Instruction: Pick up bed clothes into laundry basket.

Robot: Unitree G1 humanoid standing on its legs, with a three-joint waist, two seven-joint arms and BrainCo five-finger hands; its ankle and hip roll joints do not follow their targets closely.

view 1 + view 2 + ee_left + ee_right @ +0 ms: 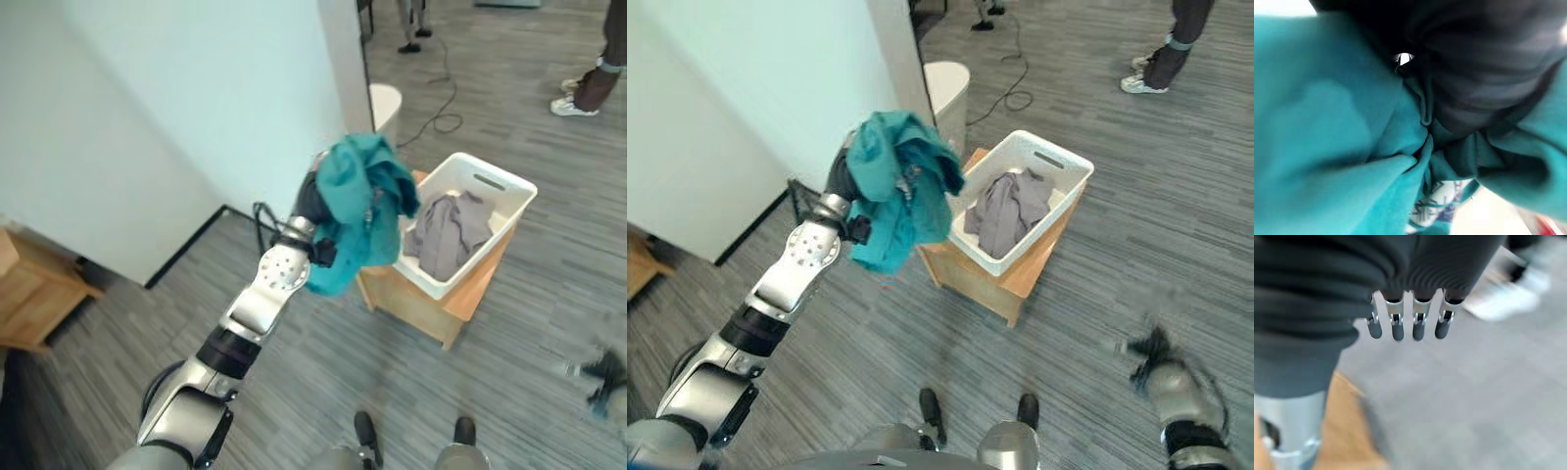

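At about four o'clock, nearest me, my right hand (1161, 367) hangs low over the grey plank-patterned floor (549, 323), moving; its own wrist view shows the fingers (1398, 326) hanging straight in a row with nothing between them. At about eleven o'clock my left arm reaches up and forward, and the left hand (312, 201) is almost buried in the teal garment (358, 211); the wrist view shows soft, fleecy teal folds bunched against the dark ribbed cover, with a patch of pale printed fabric below, so I judge the hand is closed on the cloth, since the bundle hangs off it in the air. The garment is crumpled and limp, draping below the wrist. Just beyond it, at one o'clock, the white laundry basket (519, 196) sits on a low wooden stand (460, 304); it is a rigid rectangular plastic tub with a slot handle in its far wall, and a grey garment (451, 235) already lies slumped inside. So one piece is in, and the teal one is held up just beside the near rim, not yet over the opening. What I reckon remains is to carry it over the basket and let go. Farther off, a person's shoes (578, 98) show at two o'clock.
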